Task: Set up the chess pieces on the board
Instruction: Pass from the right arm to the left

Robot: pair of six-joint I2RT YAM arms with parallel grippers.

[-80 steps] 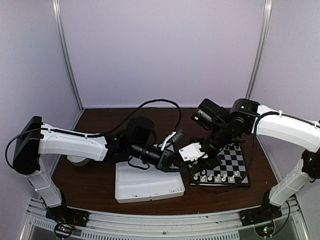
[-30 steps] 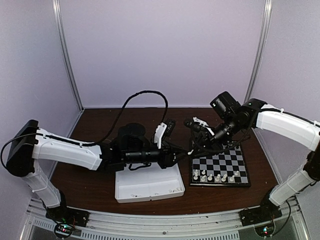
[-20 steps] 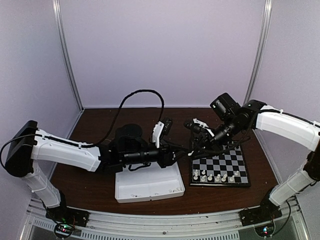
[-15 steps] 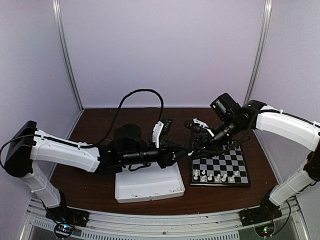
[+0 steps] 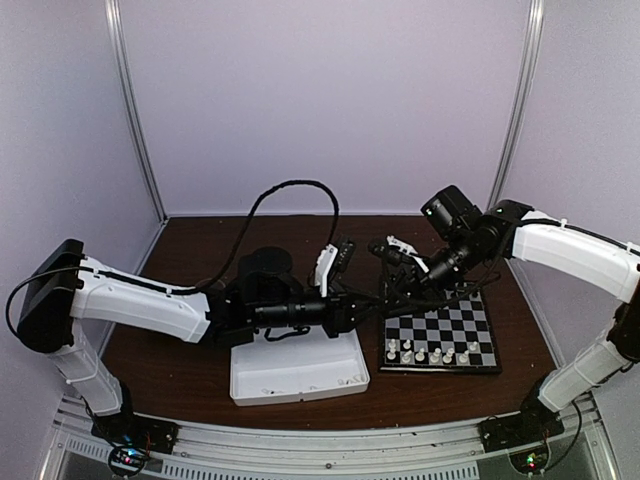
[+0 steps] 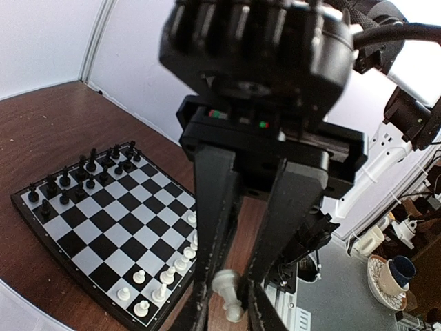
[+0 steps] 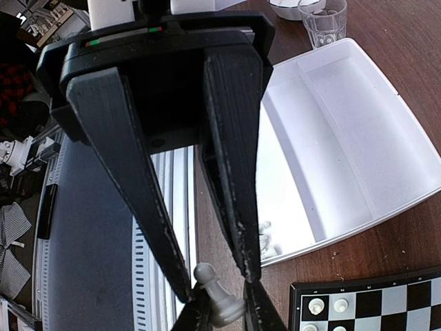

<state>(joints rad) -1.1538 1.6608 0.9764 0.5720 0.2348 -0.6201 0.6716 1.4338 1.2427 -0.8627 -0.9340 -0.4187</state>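
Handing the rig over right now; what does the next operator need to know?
Right gripper: shut on a white pawn.
Left gripper: fingers flank the same pawn, grip unclear.
Board: black pieces in two rows on the far side; white pieces line part of the near edge.
Tray: holds a few more white ones.
To do: complete the handover, place the pawn, fill the white side.

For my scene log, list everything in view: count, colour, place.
board: one, black and grey-white, on the table
black chess pieces: many, black, along one board edge
white chess pieces: several, white, along the opposite edge
white pawn: one, white, held above the table
tray: one, white, left of the board
loose pieces: few, white, in the tray
glass: one, clear, beyond the tray
table: one, brown, underneath
right gripper: one, black, shut on the white pawn
left gripper: one, black, either side of that pawn
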